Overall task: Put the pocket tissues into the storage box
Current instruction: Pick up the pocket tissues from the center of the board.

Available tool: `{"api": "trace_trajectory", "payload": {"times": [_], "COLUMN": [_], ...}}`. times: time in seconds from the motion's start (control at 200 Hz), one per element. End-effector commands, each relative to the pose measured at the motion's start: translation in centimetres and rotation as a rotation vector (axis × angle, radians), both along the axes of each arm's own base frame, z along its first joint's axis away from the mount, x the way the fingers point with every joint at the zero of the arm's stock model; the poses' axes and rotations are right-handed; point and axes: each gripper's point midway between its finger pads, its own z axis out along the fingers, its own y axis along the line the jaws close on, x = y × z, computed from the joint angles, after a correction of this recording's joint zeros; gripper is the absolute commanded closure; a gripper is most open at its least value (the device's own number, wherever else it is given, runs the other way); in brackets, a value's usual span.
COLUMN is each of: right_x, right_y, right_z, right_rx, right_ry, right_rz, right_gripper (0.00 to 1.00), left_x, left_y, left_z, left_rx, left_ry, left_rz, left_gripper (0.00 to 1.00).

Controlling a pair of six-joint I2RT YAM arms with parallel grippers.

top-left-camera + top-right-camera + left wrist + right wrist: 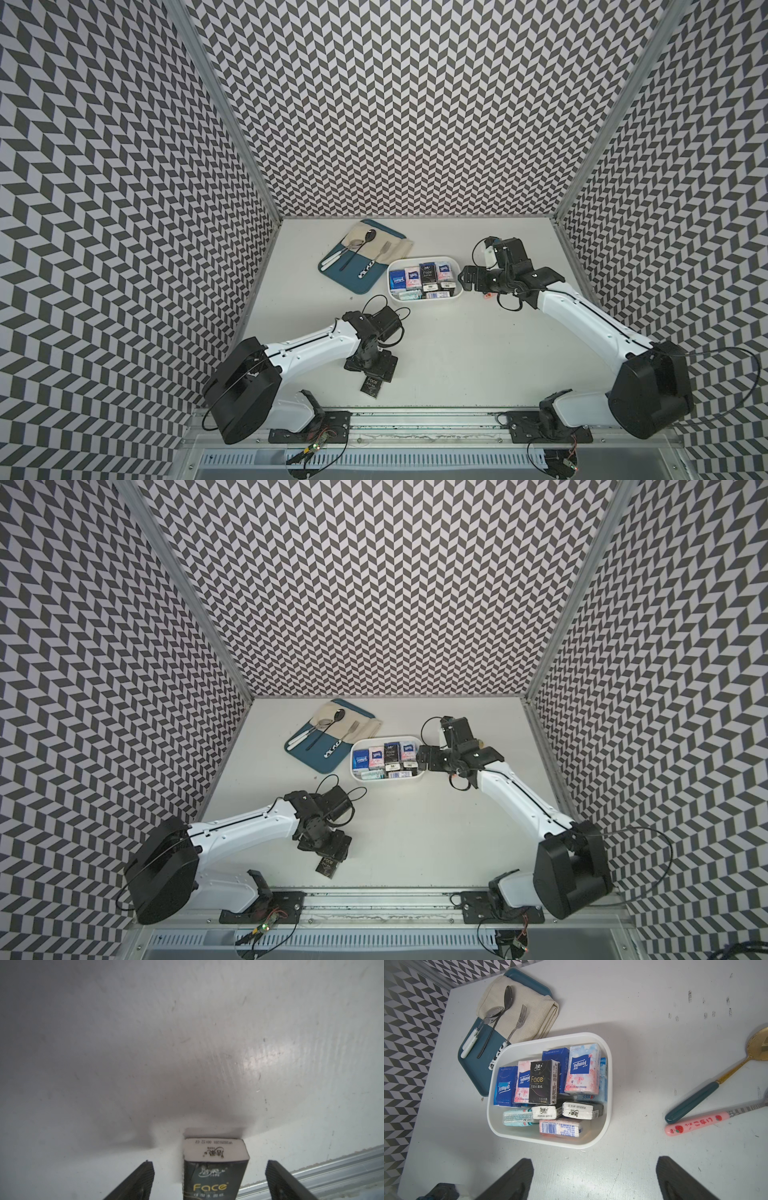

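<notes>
Seen from above, your white table (436, 353) carries a white storage box (424, 299) just past centre toward 12 o'clock; it is packed with pocket tissues (544, 1082) in blue, pink-flowered, teal and black, some upright, some on their sides. One black Face packet (371, 386) lies alone on the table at 7 o'clock, near the front edge and well apart from the box. Your left gripper (209, 1162) is down over that packet with its fingers spread wide; the wrist view shows the packet between them, with bare table on either side and neither finger touching it. Your right gripper (595, 1159) sits at the box's 3 o'clock, near its short wall; its fingers are spread wide with nothing between them. At 11 o'clock lies a blue tray (475, 1076) bearing a beige cloth (537, 1020), spoons and a fork (519, 1020); one corner comes close to the box. In the right wrist view a gold spoon (691, 1103) with a teal handle and a pink-handled utensil (695, 1124) lie side by side on the table, apart from the box.
</notes>
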Motion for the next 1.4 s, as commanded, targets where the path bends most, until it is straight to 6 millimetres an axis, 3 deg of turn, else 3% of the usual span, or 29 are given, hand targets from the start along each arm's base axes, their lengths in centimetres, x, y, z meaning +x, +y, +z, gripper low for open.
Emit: {"api": "trace_trajectory", "payload": {"times": [0.0,0.245,0.421,0.516,0.641,0.816,1.036,1.227,1.397], "right_x": [0.6,0.7,0.8,0.8,0.8,0.9,1.3,1.7,0.9], "right_y": [-0.3,-0.6,-1.0,-1.3,-1.5,-1.4,-1.4,-1.4,1.9], "right_z": [1.6,1.2,1.4,1.4,1.3,0.9,0.6,0.8,2.7], "right_rx": [-0.003,-0.016,-0.030,-0.044,-0.053,-0.053,-0.052,-0.044,0.097], "right_ry": [-0.048,-0.042,-0.050,-0.056,-0.056,-0.050,-0.045,-0.050,-0.088], "right_rz": [-0.017,-0.026,-0.044,-0.054,-0.059,-0.061,-0.068,-0.072,0.094], "right_gripper": [0.03,0.03,0.03,0.03,0.03,0.03,0.03,0.03,0.09], "left_x": [-1.2,-2.3,-1.7,-1.3,-1.1,-0.5,2.7,7.7,12.7], "left_y": [0.4,1.3,1.0,0.7,0.6,0.1,-2.7,-7.2,-10.6], "left_z": [-0.2,-1.3,-1.9,-1.9,-1.7,-0.9,2.8,7.8,11.9], "left_rx": [0.029,0.101,0.130,0.125,0.114,0.092,-0.017,-0.243,-0.478], "left_ry": [0.064,0.138,0.118,0.097,0.082,0.055,-0.035,-0.144,-0.235], "left_rz": [-0.016,-0.060,-0.050,-0.041,-0.040,-0.036,-0.013,0.038,0.084], "left_gripper": [0.13,0.15,0.19,0.27,0.53,0.58,0.64,0.64,0.64]}}
